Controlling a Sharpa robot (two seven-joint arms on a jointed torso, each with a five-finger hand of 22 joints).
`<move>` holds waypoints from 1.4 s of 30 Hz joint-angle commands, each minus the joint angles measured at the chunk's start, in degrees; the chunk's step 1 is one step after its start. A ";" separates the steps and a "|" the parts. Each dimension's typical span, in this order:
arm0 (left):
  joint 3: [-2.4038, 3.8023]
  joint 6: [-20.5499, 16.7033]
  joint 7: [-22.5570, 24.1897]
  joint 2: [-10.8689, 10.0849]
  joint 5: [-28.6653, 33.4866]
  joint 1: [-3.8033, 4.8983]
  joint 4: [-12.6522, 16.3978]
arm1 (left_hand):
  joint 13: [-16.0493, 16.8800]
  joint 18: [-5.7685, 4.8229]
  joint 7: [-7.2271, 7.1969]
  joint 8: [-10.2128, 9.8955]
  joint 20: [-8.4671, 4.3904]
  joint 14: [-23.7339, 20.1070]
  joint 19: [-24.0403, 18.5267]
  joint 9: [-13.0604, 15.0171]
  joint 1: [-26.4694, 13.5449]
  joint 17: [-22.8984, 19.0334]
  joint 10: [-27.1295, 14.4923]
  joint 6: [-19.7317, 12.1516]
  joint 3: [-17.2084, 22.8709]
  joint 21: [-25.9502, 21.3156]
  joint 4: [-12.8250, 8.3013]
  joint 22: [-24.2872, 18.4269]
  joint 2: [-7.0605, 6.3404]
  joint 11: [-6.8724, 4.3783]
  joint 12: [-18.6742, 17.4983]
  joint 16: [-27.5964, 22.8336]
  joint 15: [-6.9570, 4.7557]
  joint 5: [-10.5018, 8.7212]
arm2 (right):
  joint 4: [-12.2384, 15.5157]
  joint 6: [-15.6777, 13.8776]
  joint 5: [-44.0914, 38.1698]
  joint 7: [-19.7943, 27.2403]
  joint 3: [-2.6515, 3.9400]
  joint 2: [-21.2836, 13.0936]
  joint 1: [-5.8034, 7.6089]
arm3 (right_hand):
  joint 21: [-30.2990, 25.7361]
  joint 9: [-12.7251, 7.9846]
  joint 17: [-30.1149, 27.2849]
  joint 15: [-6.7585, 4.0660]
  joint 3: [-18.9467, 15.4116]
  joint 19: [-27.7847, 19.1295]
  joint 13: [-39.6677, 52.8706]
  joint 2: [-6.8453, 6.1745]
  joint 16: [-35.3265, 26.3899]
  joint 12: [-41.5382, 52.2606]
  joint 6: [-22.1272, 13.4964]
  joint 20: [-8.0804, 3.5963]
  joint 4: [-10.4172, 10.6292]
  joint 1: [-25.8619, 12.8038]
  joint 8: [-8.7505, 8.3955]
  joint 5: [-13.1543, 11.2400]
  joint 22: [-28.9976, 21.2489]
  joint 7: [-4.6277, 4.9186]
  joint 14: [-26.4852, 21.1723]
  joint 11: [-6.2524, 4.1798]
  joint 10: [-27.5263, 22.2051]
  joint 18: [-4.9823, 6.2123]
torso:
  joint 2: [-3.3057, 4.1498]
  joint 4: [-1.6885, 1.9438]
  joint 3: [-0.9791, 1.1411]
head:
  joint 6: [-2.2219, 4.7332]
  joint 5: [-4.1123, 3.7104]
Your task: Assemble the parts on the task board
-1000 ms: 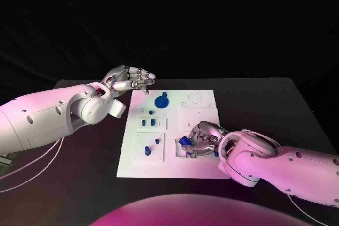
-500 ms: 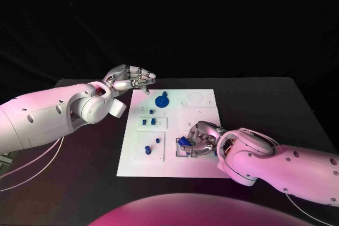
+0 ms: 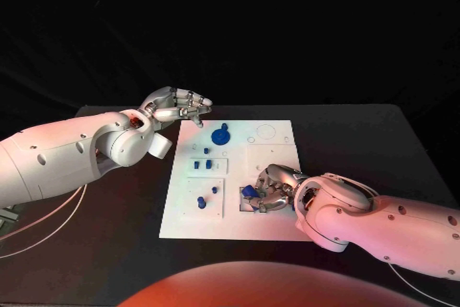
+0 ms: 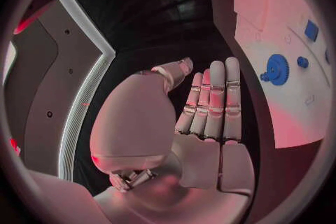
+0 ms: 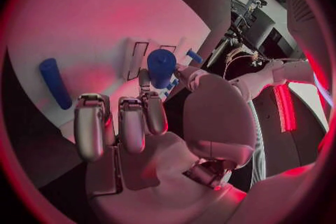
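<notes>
Nearest to me, my right hand [image 3: 270, 189] sits low over the near-right part of the white rectangular task board [image 3: 271, 224], and over the last second it has edged slightly toward the board's middle, its fingers still closed round the small blue cylindrical part [image 3: 251, 193] at the outlined square recess there. In the right wrist view the blue cylinder [image 5: 161, 66] stands at the fingertips [image 5: 155, 113], pinched between the thumb and the curled fingers, so I judge the hand has hold of it and is settling it into its seat (whether it is fully home I cannot tell from here). Just left of that, on the board's near-left panel, a short blue peg [image 3: 201, 202] stands untouched, with two small blue pieces [image 3: 201, 165] on the panel beyond it; none of these has shifted. Farther up the board lies the blue toothed gear with its stub handle [image 3: 219, 135], also where it was. At the far-left corner of the board my left hand [image 3: 178, 107] hovers above the black worktop [image 3: 383, 141], unmoved; the left wrist view shows its fingers [image 4: 213, 98] straight and side by side, thumb apart, nothing in them. I read this as one insertion in progress, with several parts left.
</notes>
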 commanded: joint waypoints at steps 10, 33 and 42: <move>0.04 0.94 0.04 0.02 -0.14 0.04 0.15 | -0.03 0.77 -0.07 0.17 0.38 -0.33 -0.18 -0.09 -0.29 -0.09 -0.53 -0.44 -0.23 -0.24 0.17 -0.08 0.22 0.03 0.32 -0.22 0.14 0.29 | 0.09 2.07 -2.16 -1.29 -0.16 -0.21 -0.18 | -0.48 -0.35 8.43 -0.10 -1.71 3.88 3.00 -0.05 -0.07 -0.50 3.09 -0.20 0.29 -1.25 0.16 0.33 13.20 -2.89 4.69 0.20 -0.15 -0.72 | -0.04 -0.07 0.03 | -0.04 0.13; 0.04 0.75 0.07 -0.05 -0.16 0.04 0.22 | -0.03 0.77 -0.07 0.17 0.38 -0.33 -0.18 -0.09 -0.29 -0.09 -0.53 -0.44 -0.23 -0.24 0.17 -0.08 0.22 0.03 0.32 -0.22 0.14 0.29 | -0.01 2.33 -4.70 -1.79 -0.15 -0.14 -0.18 | -1.14 -0.86 8.32 -0.02 -44.06 3.65 2.60 0.25 -0.20 -1.68 2.91 -0.12 1.25 -15.19 0.51 2.95 13.03 -2.84 4.65 0.29 -0.62 -0.60 | -0.04 -0.05 0.02 | -0.02 0.29; 0.04 0.68 0.07 -0.07 -0.17 0.04 0.23 | -0.04 0.78 -0.07 0.18 0.40 -0.39 -0.17 -0.11 -0.30 -0.09 -0.63 -0.49 -0.20 -0.35 0.20 -0.16 0.21 0.04 0.38 -0.22 0.15 0.28 | 0.11 2.58 -6.48 -2.11 -0.14 -0.14 -0.18 | -1.72 -0.94 8.37 0.05 -44.49 3.46 1.97 -0.19 -0.20 -2.44 2.51 -0.07 1.26 -15.91 0.41 3.06 12.87 -2.71 4.65 0.40 -1.11 -0.48 | -0.03 -0.08 0.05 | 0.03 0.33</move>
